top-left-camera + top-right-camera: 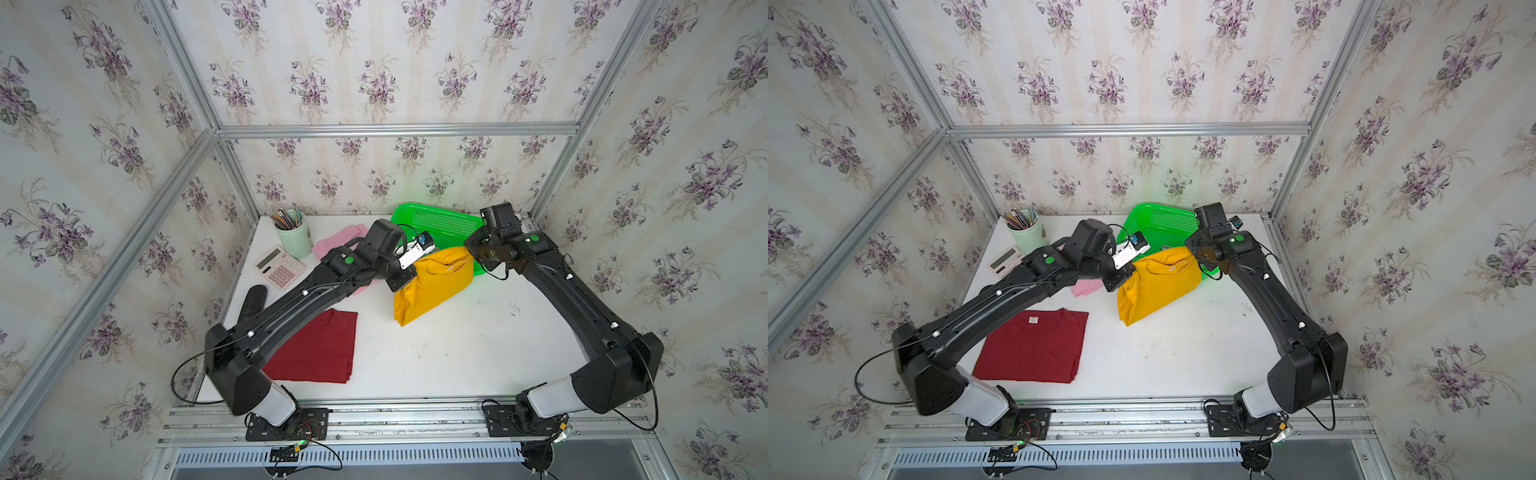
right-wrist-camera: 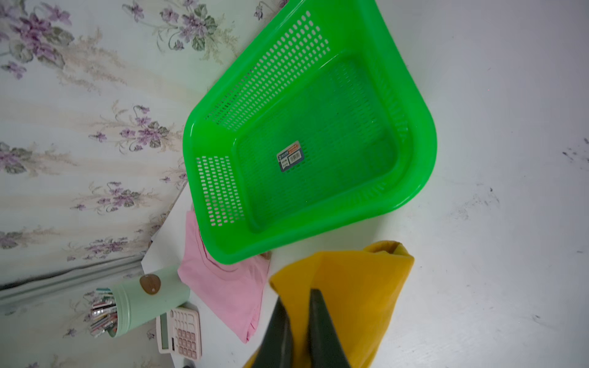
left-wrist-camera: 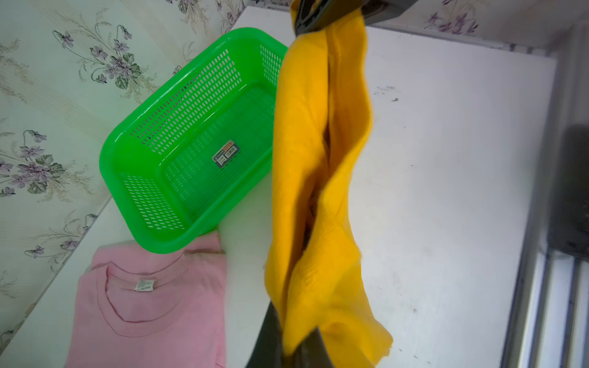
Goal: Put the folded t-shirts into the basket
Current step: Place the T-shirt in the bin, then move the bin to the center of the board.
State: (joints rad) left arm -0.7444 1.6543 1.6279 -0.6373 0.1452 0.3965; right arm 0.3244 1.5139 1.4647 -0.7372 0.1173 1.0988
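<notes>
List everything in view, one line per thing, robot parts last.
yellow t-shirt: one, mustard, held up by both end effectors, near the basket
dark red t-shirt: one, dark red, folded flat, table's front left
pink t-shirt: one, light pink, folded beside the basket, one corner under its rim
basket: one, bright green, table's back, no shirt inside
sticker: one, dark, basket's bottom
pencil cup: one, pale green, back left
calculator: one, pink and cream, by the cup
black oblong object: one, black, left table edge
table: one, white
left end effector: one, black, shut on yellow t-shirt
right end effector: one, black, shut on yellow t-shirt
</notes>
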